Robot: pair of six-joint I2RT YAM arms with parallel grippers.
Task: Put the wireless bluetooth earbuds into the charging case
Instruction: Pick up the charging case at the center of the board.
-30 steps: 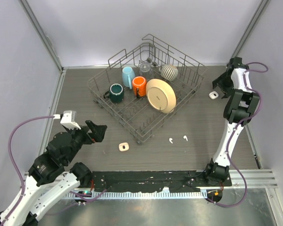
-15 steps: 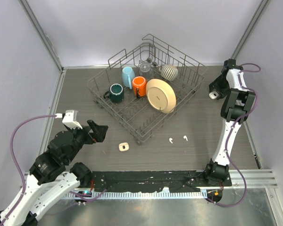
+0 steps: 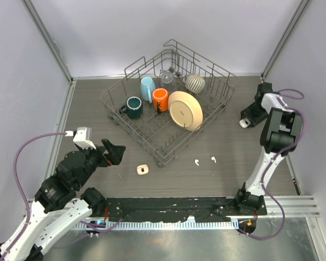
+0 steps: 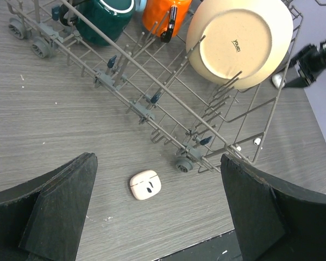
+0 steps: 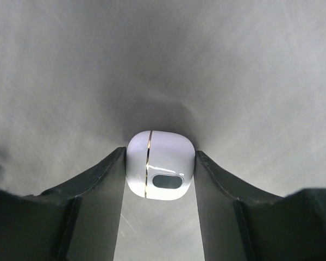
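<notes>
Two tiny white earbuds [image 3: 197, 161] [image 3: 213, 160] lie on the table in front of the rack; they also show in the left wrist view [image 4: 238, 148] [image 4: 257, 141]. My right gripper [image 3: 245, 119] is shut on a closed glossy white charging case [image 5: 160, 166] at the table's right side, one finger on each side of it. The case also shows in the top view [image 3: 243, 123]. My left gripper [image 3: 117, 151] is open and empty, above the table left of a closed beige case [image 4: 145, 185].
A grey wire dish rack [image 3: 217, 103] fills the middle and back. It holds a cream plate [image 3: 185, 110], an orange mug [image 3: 161, 99], a dark green mug [image 3: 134, 107], a light blue cup [image 3: 147, 87] and a striped cup [image 3: 195, 82]. The beige case also shows in the top view [image 3: 143, 169].
My right gripper came down onto the white case, closed on it and carried it a little toward the near side. My left arm barely shifted.
</notes>
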